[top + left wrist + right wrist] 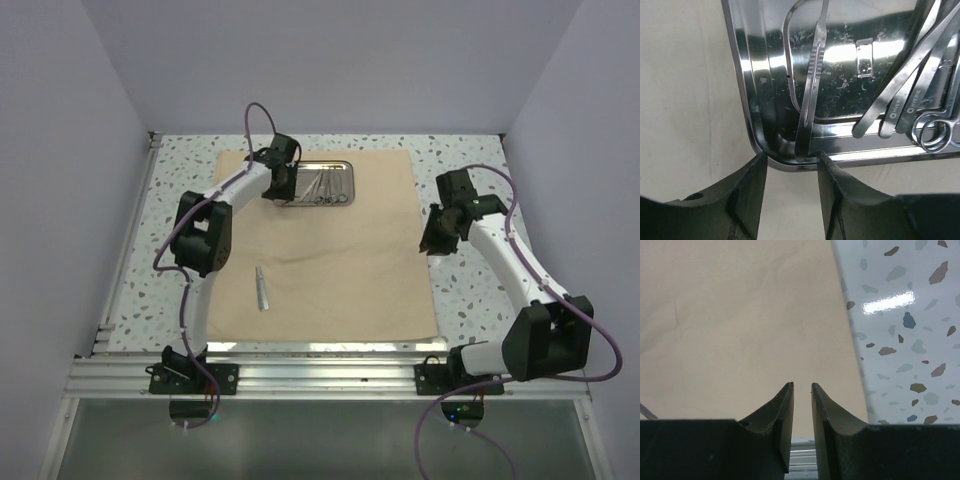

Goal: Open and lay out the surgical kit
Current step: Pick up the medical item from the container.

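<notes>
Beige cloth wrap (340,260) lies opened flat on the speckled table (455,300), all four of its edges showing and its wide middle bare. At the cloth's far edge sits the steel tray (348,172), holding a scalpel handle (812,85), tweezers (900,82) and ring-handled scissors (935,134). How many pieces overlap at the crowded end of the tray I cannot tell. The left gripper (283,192) hangs over the cloth at the tray's left end, jaws parted with nothing between them. The scalpel handle's tip rests against the tray's rim just ahead of that gap. Another slim instrument (261,288) lies alone on the cloth's near left part, well apart from the tray. The right gripper (437,243) hovers over the cloth's right edge, its fingers a narrow slit apart and empty, with bare table just beyond.
</notes>
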`<state>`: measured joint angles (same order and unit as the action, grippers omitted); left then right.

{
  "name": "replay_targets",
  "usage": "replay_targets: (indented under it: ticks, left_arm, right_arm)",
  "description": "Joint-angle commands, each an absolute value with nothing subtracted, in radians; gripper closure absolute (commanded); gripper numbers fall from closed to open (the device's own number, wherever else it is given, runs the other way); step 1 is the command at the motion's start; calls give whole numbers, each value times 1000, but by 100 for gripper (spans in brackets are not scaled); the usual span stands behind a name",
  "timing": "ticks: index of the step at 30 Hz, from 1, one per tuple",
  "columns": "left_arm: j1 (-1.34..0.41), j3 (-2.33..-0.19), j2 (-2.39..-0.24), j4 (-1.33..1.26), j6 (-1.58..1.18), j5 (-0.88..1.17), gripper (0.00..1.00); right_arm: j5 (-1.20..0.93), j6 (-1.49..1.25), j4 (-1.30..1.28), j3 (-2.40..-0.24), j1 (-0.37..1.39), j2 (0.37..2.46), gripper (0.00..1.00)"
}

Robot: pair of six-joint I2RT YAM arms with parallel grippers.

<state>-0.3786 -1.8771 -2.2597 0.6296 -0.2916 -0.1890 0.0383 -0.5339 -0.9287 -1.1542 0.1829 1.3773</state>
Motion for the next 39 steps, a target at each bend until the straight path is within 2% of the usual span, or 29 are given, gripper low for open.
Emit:
replay_targets:
  ticks: [1,20,23,26,27,30,35,39]
  left_arm:
    - [-370,-1836,-2249,560,-270,-184,52]
    - [-362,-1905,-2410,569,-252,-155,55]
    - [-360,-1905,-2425,572,-250,-146,63]
    - [-359,-1867,-2418,566,-249,-130,79]
    - [-359,-1835,-2410,554,-249,-129,86]
    - [-357,-1784,-2388,538,-249,-118,100]
    - [-356,-1787,-2359,541,-247,-115,100]
    - [-356,-1900,-2349,592,-271,-112,100]
  right_arm:
    - [40,-528,-930,-1141,184,1332,75]
    - [46,-541,-931,-1184,183,1387,75]
    - [44,-540,-930,-1195,183,1405,75]
    - [44,-538,-930,-1206,184,1419,75]
    - [46,-537,-928,-1209,184,1422,75]
    - [44,-535,-923,-1207,184,1422,75]
    - [35,-534,-910,-1187,183,1411,76]
    - [25,-534,-900,-1172,184,1391,76]
